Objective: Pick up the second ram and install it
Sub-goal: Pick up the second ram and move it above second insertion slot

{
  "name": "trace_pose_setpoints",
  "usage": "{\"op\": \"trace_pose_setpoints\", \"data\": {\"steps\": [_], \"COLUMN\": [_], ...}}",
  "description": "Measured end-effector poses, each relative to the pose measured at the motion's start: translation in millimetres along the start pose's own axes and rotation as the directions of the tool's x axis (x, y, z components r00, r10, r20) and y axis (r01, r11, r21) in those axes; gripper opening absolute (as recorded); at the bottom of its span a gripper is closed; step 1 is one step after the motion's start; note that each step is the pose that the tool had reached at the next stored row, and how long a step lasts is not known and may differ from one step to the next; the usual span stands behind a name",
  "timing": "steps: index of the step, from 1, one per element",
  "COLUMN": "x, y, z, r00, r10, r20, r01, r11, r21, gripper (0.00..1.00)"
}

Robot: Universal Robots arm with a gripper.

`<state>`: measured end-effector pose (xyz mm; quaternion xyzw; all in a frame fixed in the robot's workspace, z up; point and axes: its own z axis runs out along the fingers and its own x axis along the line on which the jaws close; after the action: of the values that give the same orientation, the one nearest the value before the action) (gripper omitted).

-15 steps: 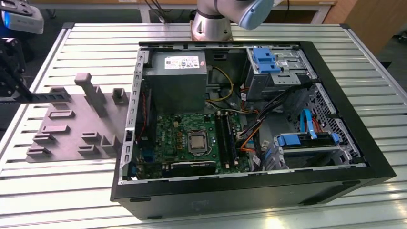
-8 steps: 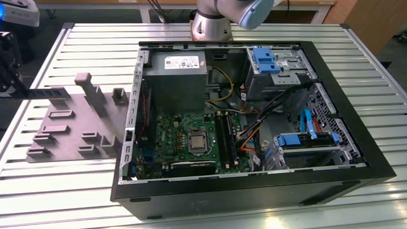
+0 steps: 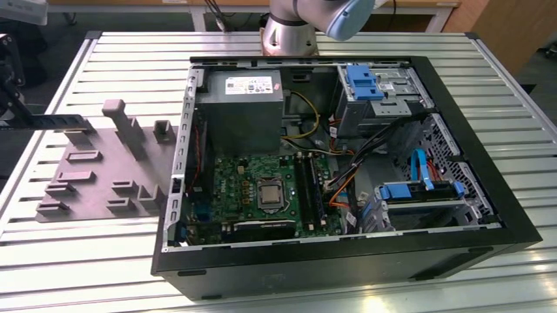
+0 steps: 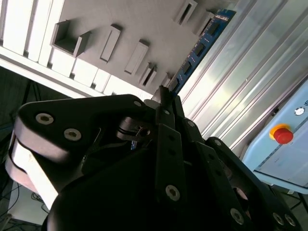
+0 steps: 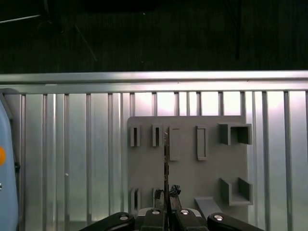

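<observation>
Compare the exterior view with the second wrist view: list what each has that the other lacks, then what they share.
The exterior view adds the open computer case, its green motherboard, the blue drive brackets and the arm's base.

The second wrist view adds a red button on a pale blue box, plus a close look at the gripper shut on the stick.

Both share the second ram, the grey fixture plate and the slatted table.
</observation>
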<state>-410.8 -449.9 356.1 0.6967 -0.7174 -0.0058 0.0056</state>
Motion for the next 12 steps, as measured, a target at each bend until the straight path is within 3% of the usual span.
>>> {"op": "trace_pose_setpoints", "data": {"steps": [3,4,12], "x": [-0.6,-1.5,-2.9], "y": [0.1,0.2,0.5], "z": [-4.7,-10.3,-24.7], "r00": [1.0000,1.0000,1.0000], "r10": [0.001,0.001,0.003], "r20": [-0.0024,-0.0048,-0.0085], "r01": [-0.001,-0.001,-0.003], "r11": [1.0000,1.0000,1.0000], "r21": [0.0001,0.0002,0.0003], "gripper": [0.14,0.14,0.14]}}
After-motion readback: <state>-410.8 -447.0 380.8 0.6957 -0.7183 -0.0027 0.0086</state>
